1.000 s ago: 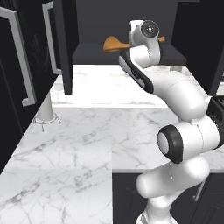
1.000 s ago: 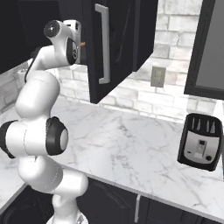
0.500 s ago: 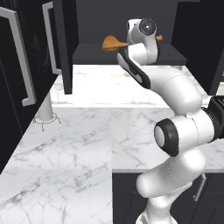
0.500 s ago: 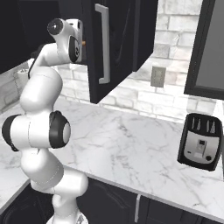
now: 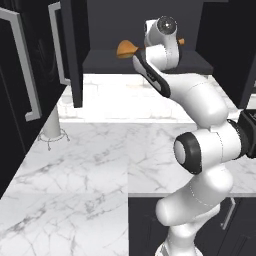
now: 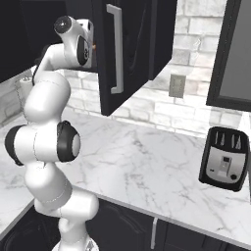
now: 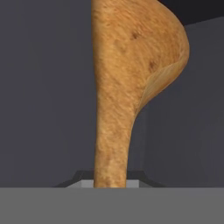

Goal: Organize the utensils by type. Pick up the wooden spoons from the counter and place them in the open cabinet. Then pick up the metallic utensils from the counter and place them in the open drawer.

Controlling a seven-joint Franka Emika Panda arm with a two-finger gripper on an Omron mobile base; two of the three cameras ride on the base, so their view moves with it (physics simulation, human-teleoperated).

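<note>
A large tan-orange wooden spoon [image 7: 127, 78] rises from between my fingers in the hand view, its broad bowl on top. My gripper [image 5: 159, 46] is shut on its handle. In the left base view the spoon's bowl [image 5: 127, 48] sticks out to the left of the hand, just above the shelf of the open cabinet [image 5: 110, 62], with the handle's end to the right. In the right base view a sliver of the spoon [image 6: 93, 46] shows beside the hand, next to the cabinet door [image 6: 122, 49]. The metallic utensils and the open drawer are out of view.
The white marble counter [image 5: 85, 165] stretches below the cabinet. A white post [image 5: 52, 125] stands at its back left. A dark toaster [image 6: 224, 159] sits at the right, below a wall outlet [image 6: 176, 86]. Open cabinet doors [image 5: 75, 50] flank the opening.
The hand has risen slightly at the cabinet opening and the arm's elbow has risen too. The spoon stays in the grip.
</note>
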